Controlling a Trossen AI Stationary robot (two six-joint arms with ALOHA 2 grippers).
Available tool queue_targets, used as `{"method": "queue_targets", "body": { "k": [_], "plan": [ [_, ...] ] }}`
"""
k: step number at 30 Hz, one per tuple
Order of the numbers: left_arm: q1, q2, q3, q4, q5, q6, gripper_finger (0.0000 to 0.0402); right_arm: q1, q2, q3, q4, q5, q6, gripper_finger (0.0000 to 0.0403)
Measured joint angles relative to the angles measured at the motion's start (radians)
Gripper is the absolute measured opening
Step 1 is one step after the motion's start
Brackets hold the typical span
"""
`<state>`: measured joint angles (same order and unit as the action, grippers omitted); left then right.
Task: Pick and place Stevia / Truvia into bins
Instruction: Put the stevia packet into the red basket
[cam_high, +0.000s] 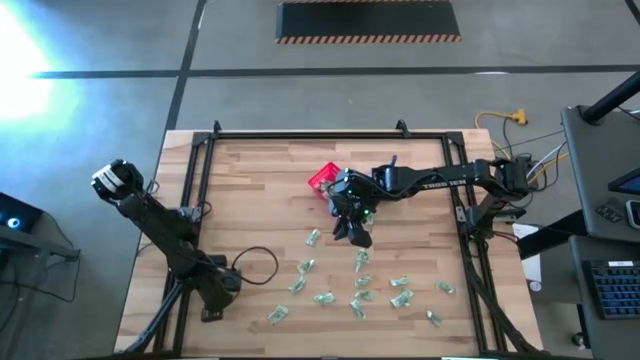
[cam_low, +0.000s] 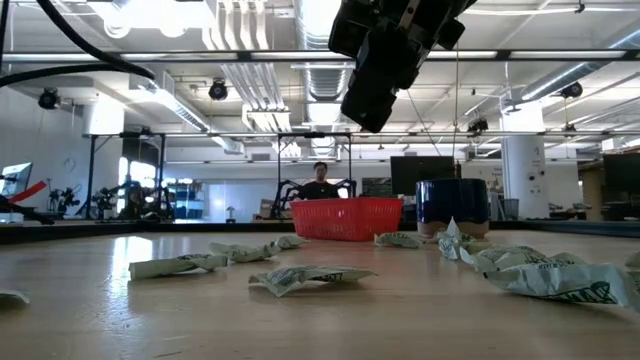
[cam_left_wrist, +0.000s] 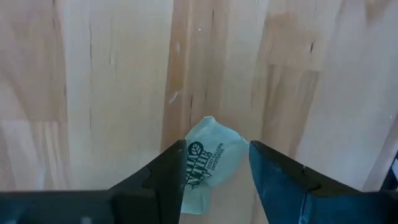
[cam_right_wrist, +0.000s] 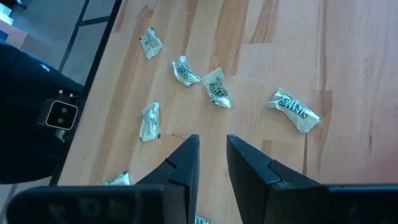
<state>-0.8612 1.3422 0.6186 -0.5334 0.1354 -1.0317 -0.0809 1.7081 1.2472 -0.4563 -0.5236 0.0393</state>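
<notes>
Left gripper (cam_left_wrist: 217, 146) is off well left of the red basket (cam_high: 322, 180), jaws spread with one Stevia sachet (cam_left_wrist: 208, 165) sitting in the gap, over the wooden counter (cam_high: 250, 170). Right gripper (cam_high: 355, 228) hangs just beside the basket, jaws narrow, holding nothing. The other sachets (cam_high: 360, 290) lie scattered near the basket.

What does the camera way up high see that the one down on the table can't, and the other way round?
Only the high view shows the left arm at the table's left side, and the whole table. Only the low view shows the dark blue mug and a person far behind. Both show the red basket, the scattered sachets and the right gripper above the table.
</notes>
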Motion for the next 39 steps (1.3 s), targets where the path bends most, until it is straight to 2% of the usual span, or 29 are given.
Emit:
{"method": "queue_targets", "body": {
  "k": [10,21,29,39],
  "plan": [
    [0.000,-0.003,0.040,-0.019,-0.002,-0.018,0.0158,0.000,0.000,0.000,0.001,0.000,-0.012,0.0072],
    [-0.006,-0.004,0.085,-0.174,0.091,-0.036,0.0158,0.000,0.000,0.000,0.021,0.000,-0.013,0.0072],
    [-0.012,-0.004,0.077,-0.277,0.094,-0.037,0.0158,0.001,0.000,-0.002,0.021,0.000,-0.013,0.0072],
    [-0.020,-0.004,0.026,-0.181,0.096,-0.085,0.0158,0.005,0.000,-0.019,0.020,0.000,-0.002,0.0072]
  ]
}}
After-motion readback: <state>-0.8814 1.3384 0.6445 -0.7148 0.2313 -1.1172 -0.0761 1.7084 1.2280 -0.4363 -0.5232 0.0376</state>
